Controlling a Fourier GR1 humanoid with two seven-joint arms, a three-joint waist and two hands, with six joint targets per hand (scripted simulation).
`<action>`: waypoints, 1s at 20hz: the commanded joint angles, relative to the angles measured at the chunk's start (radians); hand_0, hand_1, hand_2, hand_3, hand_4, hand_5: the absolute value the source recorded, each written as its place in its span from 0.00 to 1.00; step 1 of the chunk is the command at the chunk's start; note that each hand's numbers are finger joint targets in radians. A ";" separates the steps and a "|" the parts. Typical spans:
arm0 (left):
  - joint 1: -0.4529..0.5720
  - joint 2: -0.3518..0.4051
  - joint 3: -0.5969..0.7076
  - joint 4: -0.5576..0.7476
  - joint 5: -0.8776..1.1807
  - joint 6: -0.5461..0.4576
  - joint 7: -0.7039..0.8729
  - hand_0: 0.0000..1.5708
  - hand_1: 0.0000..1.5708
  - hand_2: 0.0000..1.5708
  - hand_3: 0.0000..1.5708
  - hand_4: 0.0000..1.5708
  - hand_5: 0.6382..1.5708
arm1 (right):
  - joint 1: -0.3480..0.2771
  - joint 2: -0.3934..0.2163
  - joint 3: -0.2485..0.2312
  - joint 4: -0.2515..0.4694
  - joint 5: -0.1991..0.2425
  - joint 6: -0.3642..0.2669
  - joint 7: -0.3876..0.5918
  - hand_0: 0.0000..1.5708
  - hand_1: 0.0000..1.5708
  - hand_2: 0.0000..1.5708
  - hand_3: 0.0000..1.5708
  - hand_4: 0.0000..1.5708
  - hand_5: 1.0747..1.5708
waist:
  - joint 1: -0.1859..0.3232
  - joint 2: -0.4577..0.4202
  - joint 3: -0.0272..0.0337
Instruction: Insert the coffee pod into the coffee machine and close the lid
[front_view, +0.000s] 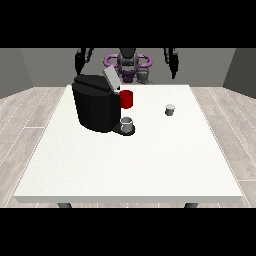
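The black coffee machine (95, 102) stands on the table's left half. Its grey lid (111, 78) is tilted up and open, and a red part (126, 99) shows at its front. A grey cup (127, 123) sits on the machine's drip base. The small grey-and-white coffee pod (170, 109) stands alone on the table, to the right of the machine. Both hands hang raised behind the table's far edge, far from the pod. The hand at the view's left (78, 62) and the hand at the view's right (173, 67) point their fingers down, straight and holding nothing.
The white table (130, 165) spreads wide towards the camera, with bare surface in front of the machine and the pod. The robot's torso (128, 65) stands behind the far edge. Wooden floor surrounds the table.
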 joint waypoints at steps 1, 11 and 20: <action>0.024 -0.011 -0.023 -0.014 -0.022 -0.008 0.013 0.00 0.00 0.00 0.00 0.17 1.00 | 0.049 -0.001 -0.018 0.013 -0.037 0.038 0.006 0.00 0.00 0.00 0.00 0.08 1.00 | 0.013 -0.037 -0.0143; -0.057 0.129 0.105 0.089 0.024 -0.142 -0.179 0.00 0.00 0.00 0.00 0.20 1.00 | -0.001 0.094 -0.075 0.019 -0.071 -0.078 -0.063 0.00 0.00 0.00 0.00 0.12 1.00 | -0.009 0.014 -0.0145; -0.249 0.273 0.189 0.268 0.022 -0.221 -0.020 0.00 0.00 0.00 0.00 0.00 1.00 | -0.022 0.084 -0.060 0.042 -0.078 -0.046 -0.122 0.00 0.00 0.00 0.00 0.09 1.00 | -0.071 0.085 -0.0143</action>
